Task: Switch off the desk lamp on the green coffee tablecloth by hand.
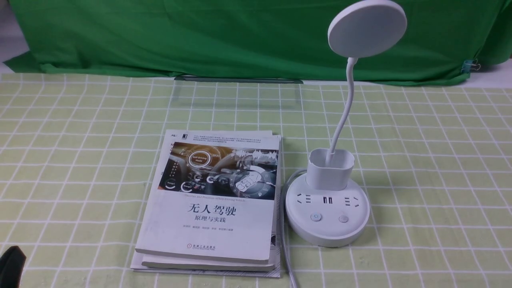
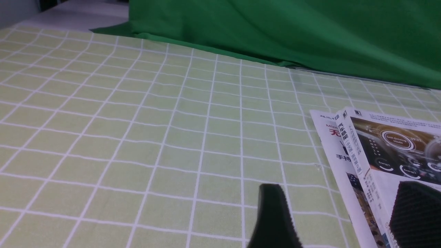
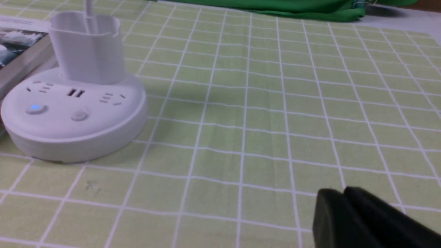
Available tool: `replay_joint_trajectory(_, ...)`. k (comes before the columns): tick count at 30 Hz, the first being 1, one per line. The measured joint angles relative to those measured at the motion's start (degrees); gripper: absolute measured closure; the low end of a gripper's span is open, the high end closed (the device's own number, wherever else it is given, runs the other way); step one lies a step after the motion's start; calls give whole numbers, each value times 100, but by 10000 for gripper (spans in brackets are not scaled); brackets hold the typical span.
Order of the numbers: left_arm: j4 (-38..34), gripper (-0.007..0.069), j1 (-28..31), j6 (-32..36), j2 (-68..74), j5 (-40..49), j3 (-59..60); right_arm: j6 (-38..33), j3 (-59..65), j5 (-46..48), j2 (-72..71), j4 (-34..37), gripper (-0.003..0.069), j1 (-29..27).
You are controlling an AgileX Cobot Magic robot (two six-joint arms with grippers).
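Note:
The white desk lamp (image 1: pixel 328 218) stands on the green coffee tablecloth (image 1: pixel 432 168), its round head (image 1: pixel 367 28) raised on a thin bent neck. Two buttons sit on the front of its base; the left one (image 1: pixel 316 217) glows blue. In the right wrist view the lamp base (image 3: pixel 74 117) lies well off from my right gripper (image 3: pixel 344 191), the hand, whose fingers are pressed together over bare cloth. My left gripper (image 2: pixel 341 193) is open and empty, beside the books. Only a dark tip of the left gripper (image 1: pixel 12 266) shows in the front view.
A stack of books (image 1: pixel 216 200) lies just left of the lamp, with the lamp's white cable (image 1: pixel 286 240) running between them toward the front edge. A dark green backdrop cloth (image 1: pixel 240 36) hangs along the back. A clear sheet (image 1: pixel 238 92) lies before it.

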Motion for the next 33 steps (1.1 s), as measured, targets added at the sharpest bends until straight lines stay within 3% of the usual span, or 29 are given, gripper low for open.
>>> replay_joint_trajectory(33, 0, 214, 0, 0, 0, 0, 0, -6, 0, 0, 0, 0, 480, 0)
